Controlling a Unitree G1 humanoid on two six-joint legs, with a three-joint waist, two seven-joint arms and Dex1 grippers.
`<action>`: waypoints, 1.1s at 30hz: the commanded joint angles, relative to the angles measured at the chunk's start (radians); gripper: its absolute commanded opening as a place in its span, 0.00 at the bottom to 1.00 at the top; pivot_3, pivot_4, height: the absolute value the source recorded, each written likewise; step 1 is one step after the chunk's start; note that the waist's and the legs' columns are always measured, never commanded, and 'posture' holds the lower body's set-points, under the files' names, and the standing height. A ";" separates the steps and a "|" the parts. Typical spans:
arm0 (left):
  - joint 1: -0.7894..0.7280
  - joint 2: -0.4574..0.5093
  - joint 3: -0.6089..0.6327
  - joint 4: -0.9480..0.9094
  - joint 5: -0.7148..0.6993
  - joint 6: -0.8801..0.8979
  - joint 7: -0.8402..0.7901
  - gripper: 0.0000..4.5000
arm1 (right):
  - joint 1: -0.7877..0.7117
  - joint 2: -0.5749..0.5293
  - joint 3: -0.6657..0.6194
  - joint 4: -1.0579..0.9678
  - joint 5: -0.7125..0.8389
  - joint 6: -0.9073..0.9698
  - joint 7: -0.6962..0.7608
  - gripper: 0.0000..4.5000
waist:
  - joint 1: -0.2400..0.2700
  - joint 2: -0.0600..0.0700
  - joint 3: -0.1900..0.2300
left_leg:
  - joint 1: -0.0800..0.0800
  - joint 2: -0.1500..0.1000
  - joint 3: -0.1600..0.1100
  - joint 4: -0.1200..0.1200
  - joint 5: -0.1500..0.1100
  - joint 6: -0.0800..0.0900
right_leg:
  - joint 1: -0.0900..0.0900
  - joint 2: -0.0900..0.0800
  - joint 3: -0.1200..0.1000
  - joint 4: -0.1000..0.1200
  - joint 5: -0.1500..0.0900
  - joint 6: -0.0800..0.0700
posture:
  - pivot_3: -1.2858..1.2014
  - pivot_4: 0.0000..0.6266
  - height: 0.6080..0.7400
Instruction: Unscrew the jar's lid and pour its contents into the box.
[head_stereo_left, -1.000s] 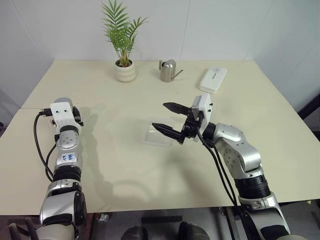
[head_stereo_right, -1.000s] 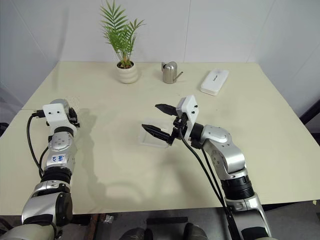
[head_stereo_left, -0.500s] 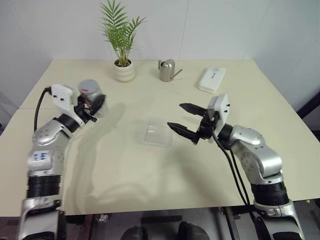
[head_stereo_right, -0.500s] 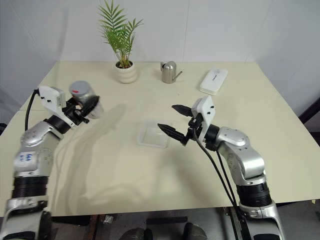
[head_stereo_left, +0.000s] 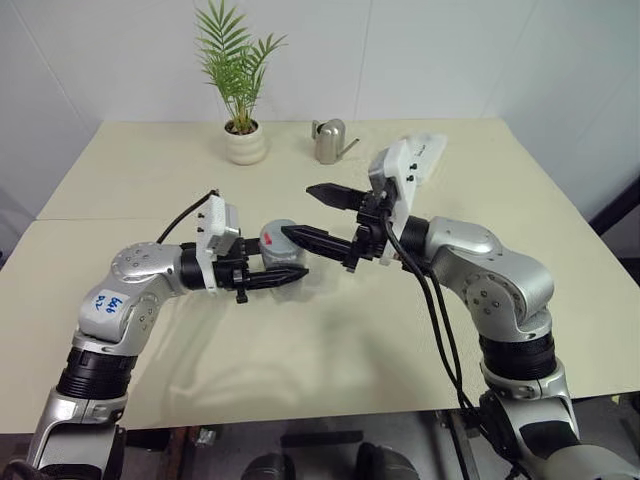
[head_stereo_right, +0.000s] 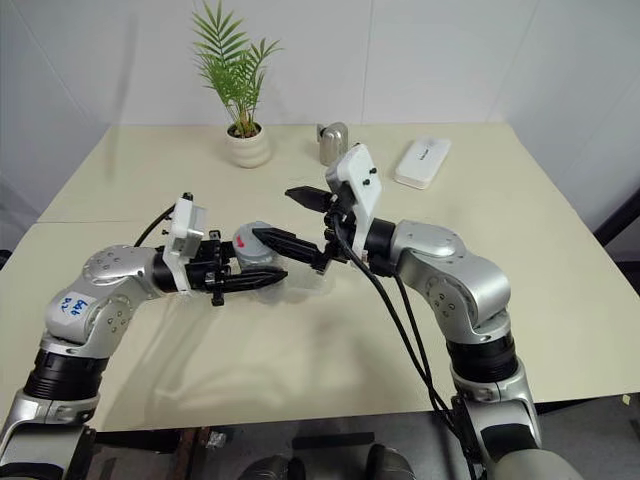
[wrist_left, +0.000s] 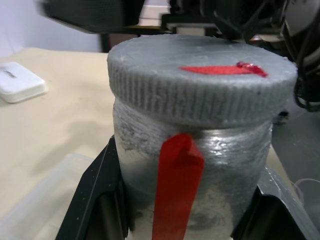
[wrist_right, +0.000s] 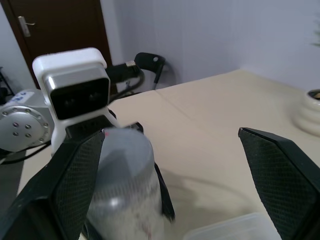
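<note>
The left tool is clamped on the jar, holding it above the middle of the table, lid screwed on. The right tool faces it, fingers wide apart, one just beside the lid. The box sits on the table beneath them.

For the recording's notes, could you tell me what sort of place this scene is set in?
Probably an indoor test room or office: a plain cream table against white walls, dressed with a potted plant and a metal watering can; the right wrist view shows a dark door and a chair.
</note>
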 joint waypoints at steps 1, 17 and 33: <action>-0.022 -0.014 0.007 0.001 0.016 -0.017 -0.010 0.43 | -0.031 0.015 0.026 -0.025 0.012 0.020 -0.006 1.00 | 0.001 0.000 0.000 | 0.000 0.000 0.000 0.000 0.000 0.000 | 0.000 0.000 0.000 0.000 0.000 0.000 | 0.52 0.24 1.00; -0.046 -0.090 0.016 0.047 0.066 -0.043 0.006 0.43 | 0.012 0.033 0.067 -0.012 -0.044 0.003 -0.026 1.00 | 0.002 0.000 0.000 | 0.000 0.001 0.001 0.000 0.000 0.000 | 0.000 0.001 0.000 0.000 0.000 0.000 | 0.52 0.24 1.00; -0.057 -0.096 0.021 0.052 0.075 -0.040 0.012 0.43 | 0.023 0.072 0.050 0.003 -0.042 -0.036 -0.015 0.67 | 0.001 0.000 0.000 | 0.000 0.002 0.001 0.000 0.000 0.000 | 0.000 0.001 0.000 -0.001 0.000 0.000 | 0.52 0.24 1.00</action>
